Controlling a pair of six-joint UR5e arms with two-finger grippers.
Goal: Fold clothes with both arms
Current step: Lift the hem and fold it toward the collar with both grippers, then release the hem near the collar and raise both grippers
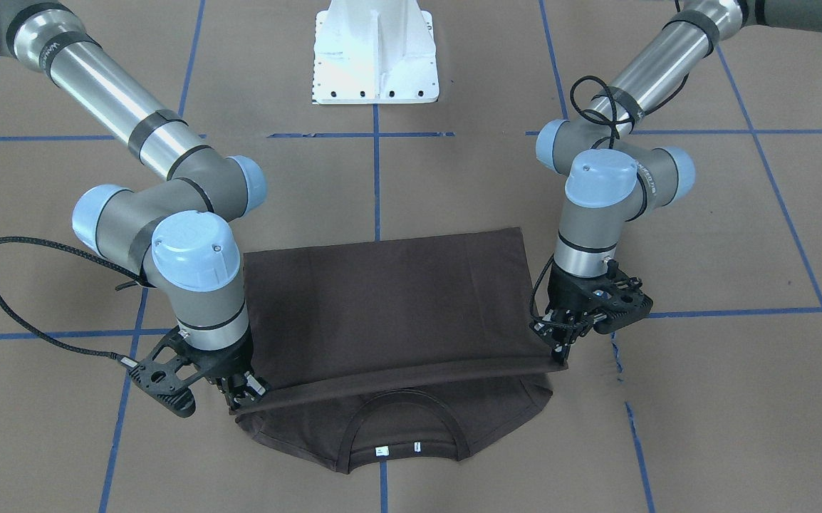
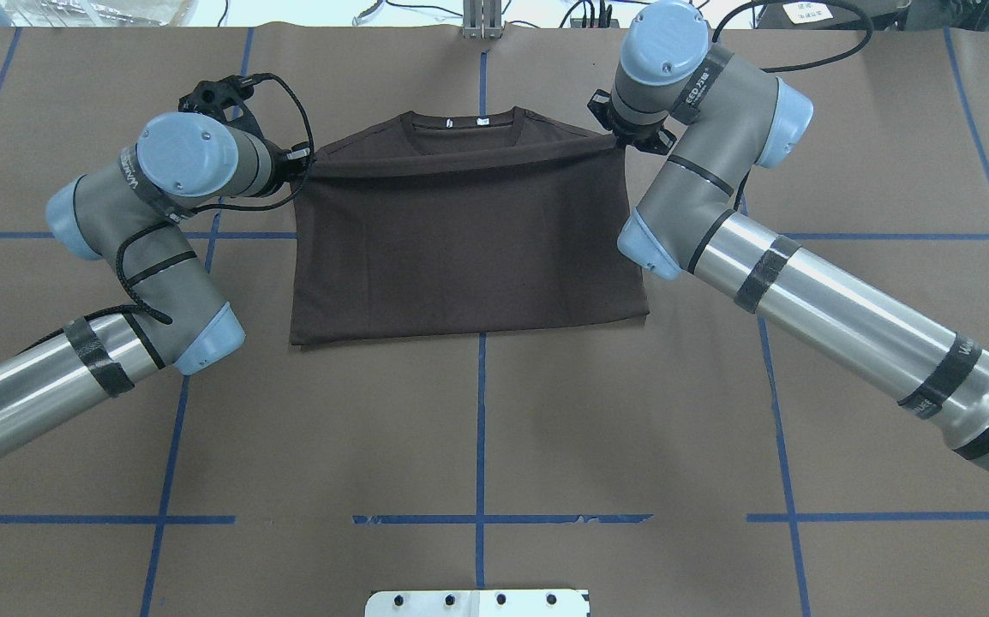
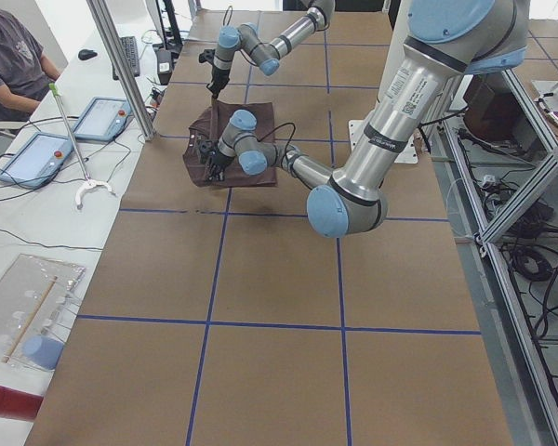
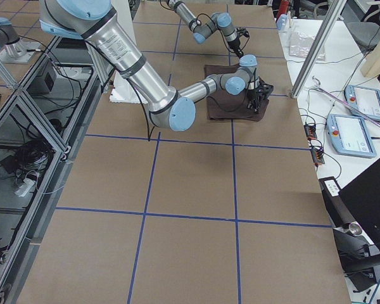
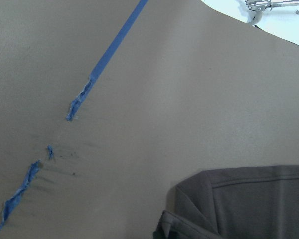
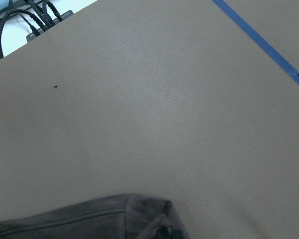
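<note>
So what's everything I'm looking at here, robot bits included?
T-shirt: one, dark brown, table centre, folded, one edge held up near the collar.
Neck tags: two, white, inside the collar.
Table: one, brown, with blue tape lines.
Pedestal: one, white, at the robot's side.
Tablets: two, blue-rimmed, on the desk.
Person: one, seated at the desk.
Left arm, right arm: two, silver-grey, blue caps.
Left gripper, right gripper: two, black, each shut on the T-shirt's edge.
</note>
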